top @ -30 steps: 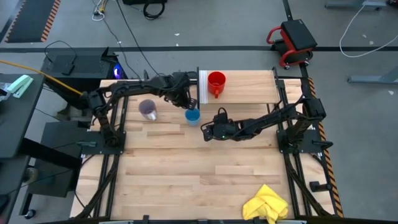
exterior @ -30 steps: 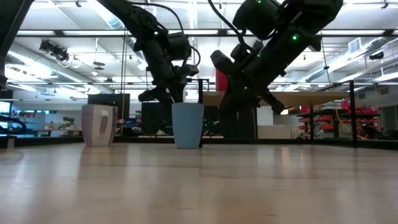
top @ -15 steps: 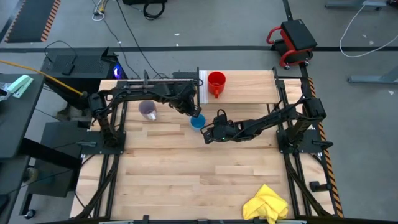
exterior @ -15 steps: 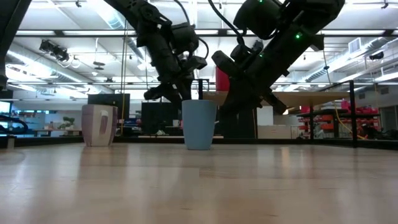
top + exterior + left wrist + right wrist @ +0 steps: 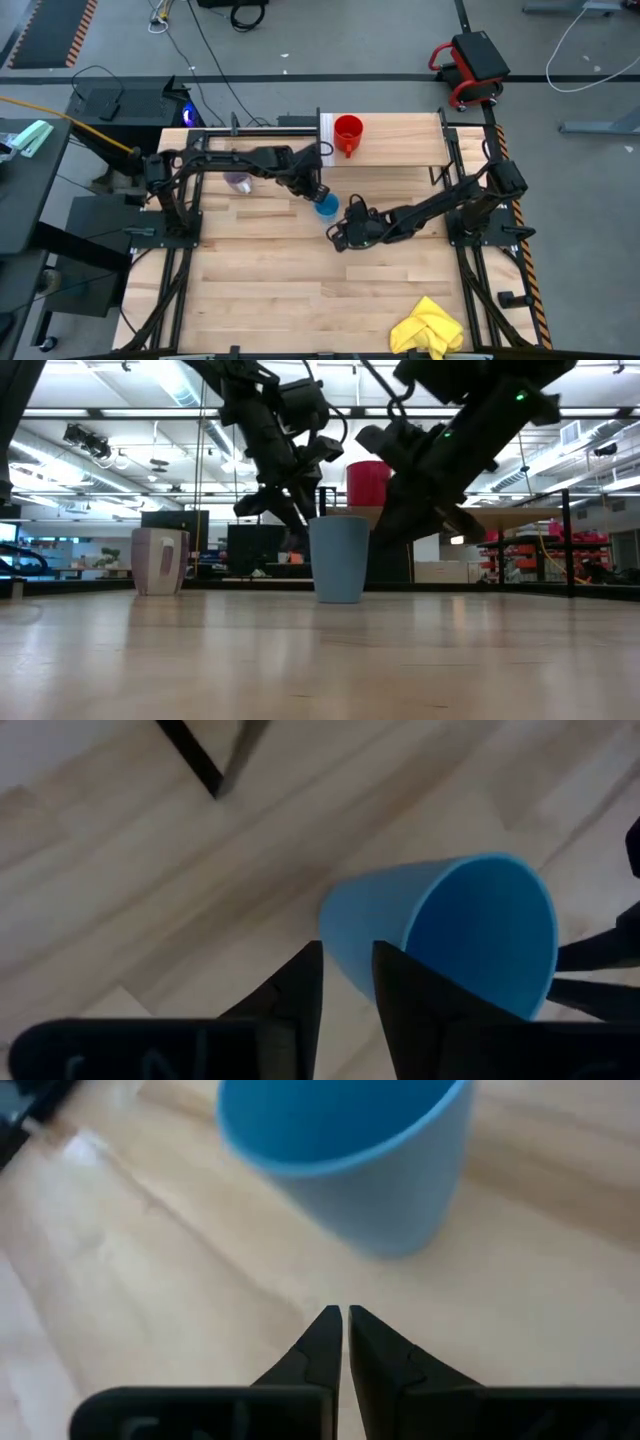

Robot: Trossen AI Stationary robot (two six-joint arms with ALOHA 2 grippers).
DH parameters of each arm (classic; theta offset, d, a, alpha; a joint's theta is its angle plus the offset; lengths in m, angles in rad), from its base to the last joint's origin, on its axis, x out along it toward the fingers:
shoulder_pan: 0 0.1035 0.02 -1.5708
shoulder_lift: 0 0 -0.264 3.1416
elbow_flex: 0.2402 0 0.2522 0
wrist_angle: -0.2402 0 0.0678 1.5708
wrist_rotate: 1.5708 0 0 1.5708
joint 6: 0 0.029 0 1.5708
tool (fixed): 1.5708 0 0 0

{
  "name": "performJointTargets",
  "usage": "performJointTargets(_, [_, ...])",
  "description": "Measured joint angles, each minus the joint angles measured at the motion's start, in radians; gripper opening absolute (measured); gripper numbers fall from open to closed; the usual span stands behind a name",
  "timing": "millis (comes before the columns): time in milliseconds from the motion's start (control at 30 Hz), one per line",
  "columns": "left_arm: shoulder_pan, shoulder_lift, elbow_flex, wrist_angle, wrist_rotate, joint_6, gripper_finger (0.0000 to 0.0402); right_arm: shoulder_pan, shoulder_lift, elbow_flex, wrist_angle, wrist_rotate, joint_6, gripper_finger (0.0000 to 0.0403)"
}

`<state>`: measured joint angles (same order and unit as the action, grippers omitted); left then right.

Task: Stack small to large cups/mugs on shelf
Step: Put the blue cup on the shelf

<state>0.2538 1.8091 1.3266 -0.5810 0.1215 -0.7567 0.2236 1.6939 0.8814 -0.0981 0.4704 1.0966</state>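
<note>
1. Cup, light-blue plastic, handleless point(image 5: 326, 206): stands upright on the plank tabletop point(image 5: 300, 290) between the two grippers, just in front of the shelf, not yet on it. Risk: tipping or skidding, since both arms crowd it from opposite sides.

2. Left gripper point(image 5: 345, 982): sits at the blue cup's rim, fingers partly open with only a narrow gap. From the left wrist view one finger seems to lie against the outer wall; whether the wall is actually pinched, I cannot tell. Risk: a thin-edge hold on a smooth wall could slip once lifted.

3. Right gripper point(image 5: 345, 1330): low over the table just beside the blue cup's base, fingers pressed together, holding nothing. Risk: a closed tip moving forward would shove the cup rather than grasp it.

4. Arms: close together around one small object. Risk: contact between them if both advance at once.

5. Mug, red, with handle point(image 5: 347, 133): stands upright on the light-wood shelf board point(image 5: 400, 140), near its white end panel point(image 5: 324, 128). Risk: the blue cup may not seat cleanly inside it, and a knock in passing could send it off the board.

6. Cup, opaque purple-grey point(image 5: 238, 181): stands upright on the tabletop under the left arm's forearm, apart from the others. Risk: a sweep of that arm could knock it.

7. Cloth, yellow, crumpled point(image 5: 428, 326): at the table's near edge, well apart; no hazard judged.
</note>
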Motion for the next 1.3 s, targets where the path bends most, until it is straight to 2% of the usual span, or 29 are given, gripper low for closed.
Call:
performJointTargets(400, [-0.084, 0.024, 0.001, 0.129, -0.016, -0.072, 0.0097, 0.143, 0.0, 0.0, -0.12, 0.0, 0.119, 0.0028])
performJointTargets(667, [-0.091, 0.058, -0.001, 0.105, -0.017, -0.077, 0.0095, 0.192, -0.023, 0.0, -0.18, -0.004, 0.161, 0.0028])
performJointTargets(800, [-0.089, 0.055, -0.001, 0.099, -0.014, -0.07, 0.0096, 0.206, -0.129, 0.027, -0.277, -0.015, 0.148, 0.0028])
performJointTargets(1000, [-0.082, 0.031, -0.001, 0.077, 0.064, -0.04, 0.0096, 0.187, -0.369, 0.12, -0.524, -0.007, 0.072, 0.0028])
performJointTargets(1167, [-0.097, 0.029, 0.0, 0.072, 0.086, -0.017, 0.0089, 0.091, -0.506, 0.215, -0.724, -0.06, -0.016, 0.003])
performJointTargets(1300, [-0.118, 0.028, 0.0, 0.055, 0.086, -0.016, 0.0087, 0.006, -0.538, 0.266, -0.731, -0.139, -0.114, 0.0042])
